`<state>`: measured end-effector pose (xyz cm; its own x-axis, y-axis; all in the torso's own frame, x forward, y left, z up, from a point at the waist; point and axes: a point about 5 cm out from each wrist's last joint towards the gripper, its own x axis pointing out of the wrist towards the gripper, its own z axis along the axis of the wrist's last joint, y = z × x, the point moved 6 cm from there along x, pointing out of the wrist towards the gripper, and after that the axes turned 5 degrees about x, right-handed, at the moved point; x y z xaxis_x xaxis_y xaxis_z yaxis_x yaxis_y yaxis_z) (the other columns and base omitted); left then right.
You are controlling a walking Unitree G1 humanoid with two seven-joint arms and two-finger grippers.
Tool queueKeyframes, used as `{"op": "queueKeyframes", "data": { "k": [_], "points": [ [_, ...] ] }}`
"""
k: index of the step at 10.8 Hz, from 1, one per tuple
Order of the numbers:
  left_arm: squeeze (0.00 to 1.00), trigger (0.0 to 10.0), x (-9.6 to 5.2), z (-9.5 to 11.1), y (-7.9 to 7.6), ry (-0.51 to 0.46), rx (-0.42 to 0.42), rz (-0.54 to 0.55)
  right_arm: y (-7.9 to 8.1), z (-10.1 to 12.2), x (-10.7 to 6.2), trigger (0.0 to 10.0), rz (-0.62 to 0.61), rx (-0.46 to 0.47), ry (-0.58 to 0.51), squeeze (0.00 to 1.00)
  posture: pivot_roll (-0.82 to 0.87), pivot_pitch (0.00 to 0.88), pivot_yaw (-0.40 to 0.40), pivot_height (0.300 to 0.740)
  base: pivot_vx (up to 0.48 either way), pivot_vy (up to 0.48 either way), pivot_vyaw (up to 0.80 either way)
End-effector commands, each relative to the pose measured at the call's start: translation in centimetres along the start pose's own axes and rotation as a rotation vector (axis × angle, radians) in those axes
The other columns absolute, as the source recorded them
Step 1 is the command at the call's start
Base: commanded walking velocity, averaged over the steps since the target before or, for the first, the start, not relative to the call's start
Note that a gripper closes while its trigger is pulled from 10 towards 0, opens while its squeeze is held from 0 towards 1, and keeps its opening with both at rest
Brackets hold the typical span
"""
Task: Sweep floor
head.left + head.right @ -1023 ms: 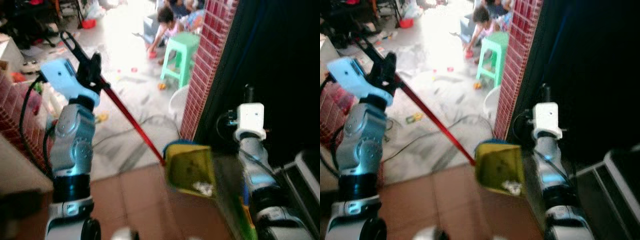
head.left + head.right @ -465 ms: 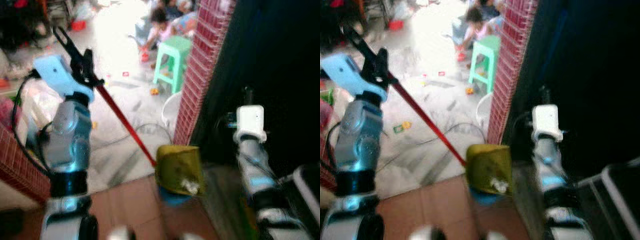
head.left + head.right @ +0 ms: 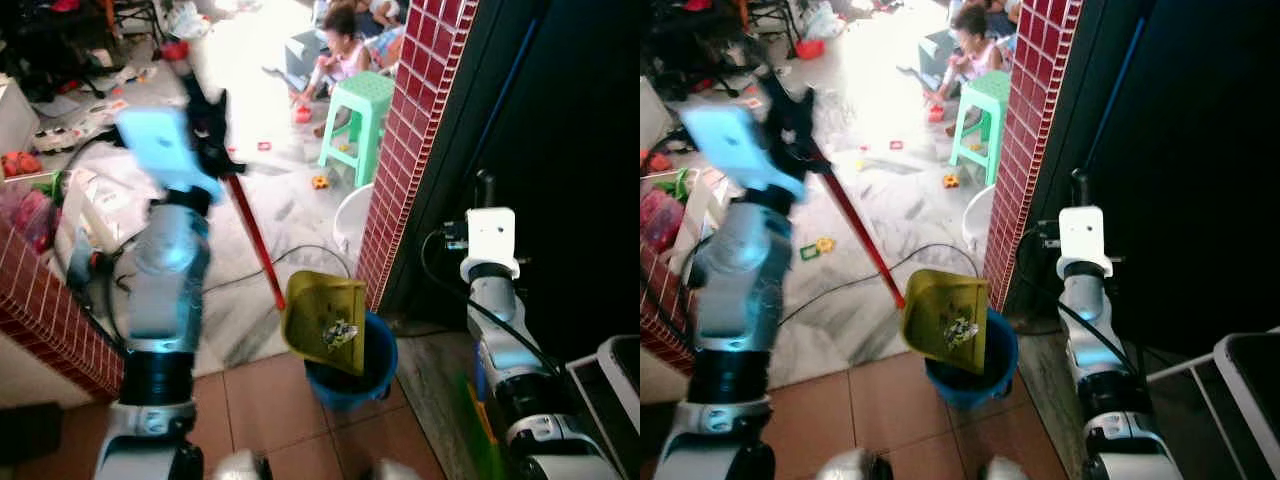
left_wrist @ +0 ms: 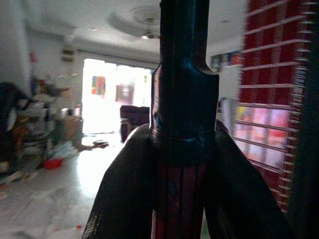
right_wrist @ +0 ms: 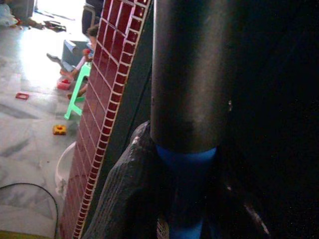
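Observation:
A yellow dustpan (image 3: 325, 320) on a long red handle (image 3: 255, 240) hangs tilted over a blue bucket (image 3: 378, 368), with bits of litter (image 3: 338, 332) lying in it. My left gripper (image 3: 215, 130) is raised and shut on the top of that handle; in the left wrist view its fingers (image 4: 124, 199) clasp the red and black shaft (image 4: 182, 164). My right gripper (image 3: 485, 190) is shut on a broom pole (image 3: 515, 90) that rises black-grey against the dark doorway. The right wrist view has the pole's black sleeve and blue part (image 5: 184, 199) between the fingers.
A red brick pillar (image 3: 415, 140) stands right beside the bucket, with a white basin (image 3: 352, 215) behind it. A green stool (image 3: 360, 100) and a person (image 3: 345, 45) on the floor are farther off. A black cable (image 3: 300, 252) crosses the marble. A low brick wall (image 3: 50, 320) lies left.
The camera has shifted. My left arm has swung the handle steeper, and the dustpan now sits tipped over the blue bucket. My right arm still holds the pole upright.

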<state>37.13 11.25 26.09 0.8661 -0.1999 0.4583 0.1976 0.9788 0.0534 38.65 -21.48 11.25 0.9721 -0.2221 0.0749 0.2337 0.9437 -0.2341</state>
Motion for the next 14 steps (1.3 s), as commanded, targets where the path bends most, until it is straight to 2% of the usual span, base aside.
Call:
{"op": "queueKeyframes", "data": {
  "k": [1,2,3,4,5,6,7,8,10,11,12,13,14],
  "points": [
    [0.00,10.0,0.2,2.2,-2.5,-0.091,0.028,-0.103,-0.1,1.3,0.4,10.0,-0.001,-0.013,-0.044,0.00,-0.03,0.000,-0.006,0.740,0.000,0.000,0.00],
    [0.00,10.0,0.2,2.6,-3.9,-0.111,0.032,-0.163,-0.1,1.3,0.4,10.0,-0.001,-0.013,-0.045,0.00,-0.03,0.000,-0.007,0.740,0.000,0.000,0.00],
    [0.00,10.0,-0.3,3.6,-6.9,-0.158,0.073,-0.308,0.0,1.4,0.4,10.0,0.000,-0.014,-0.047,0.00,-0.03,0.000,-0.008,0.740,0.000,0.000,0.00],
    [0.00,10.0,-0.8,4.3,-8.6,-0.198,0.117,-0.391,0.0,1.5,0.4,10.0,0.000,-0.013,-0.050,0.00,-0.03,0.000,-0.008,0.740,0.000,0.000,0.00],
    [0.00,10.0,-1.1,4.6,-9.4,-0.221,0.144,-0.427,0.1,1.5,0.5,10.0,0.001,-0.012,-0.051,0.00,-0.02,0.000,-0.009,0.740,0.000,0.000,0.00],
    [0.00,10.0,-2.0,6.2,-11.9,-0.327,0.260,-0.545,0.3,1.6,0.5,10.0,0.004,-0.011,-0.054,0.00,-0.02,0.001,-0.010,0.740,0.000,0.000,0.00],
    [0.00,10.0,-2.0,6.6,-12.1,-0.334,0.234,-0.540,0.4,1.7,0.5,10.0,0.007,-0.010,-0.056,0.00,-0.02,0.000,-0.012,0.740,0.000,0.000,0.00],
    [0.00,10.0,-1.7,6.7,-11.7,-0.325,0.210,-0.502,0.5,1.8,0.6,10.0,0.008,-0.009,-0.058,0.00,-0.02,0.000,-0.012,0.740,0.000,0.000,0.00],
    [0.00,10.0,0.5,7.9,-7.7,-0.319,0.142,-0.298,0.5,1.8,0.7,10.0,0.007,-0.009,-0.058,0.00,-0.02,0.000,-0.013,0.740,0.000,0.000,0.00],
    [0.00,10.0,2.1,10.3,-4.1,-0.380,0.201,-0.139,0.5,1.7,0.7,10.0,0.010,-0.008,-0.059,0.00,-0.01,0.001,-0.015,0.740,0.000,0.000,0.00],
    [0.00,10.0,2.7,11.3,-2.1,-0.394,0.246,-0.056,0.7,1.8,0.8,10.0,0.013,-0.003,-0.058,0.00,-0.01,0.000,-0.017,0.740,0.000,0.000,0.00],
    [0.00,10.0,3.0,10.9,0.4,-0.362,0.328,0.025,0.8,1.8,0.8,10.0,0.015,0.003,-0.058,0.00,-0.01,0.000,-0.017,0.740,0.000,0.000,0.00],
    [0.00,10.0,2.4,8.9,2.6,-0.289,0.388,0.077,0.9,1.8,0.8,10.0,0.017,0.008,-0.057,0.00,-0.01,0.000,-0.017,0.740,0.000,0.000,0.00]
  ]
}}
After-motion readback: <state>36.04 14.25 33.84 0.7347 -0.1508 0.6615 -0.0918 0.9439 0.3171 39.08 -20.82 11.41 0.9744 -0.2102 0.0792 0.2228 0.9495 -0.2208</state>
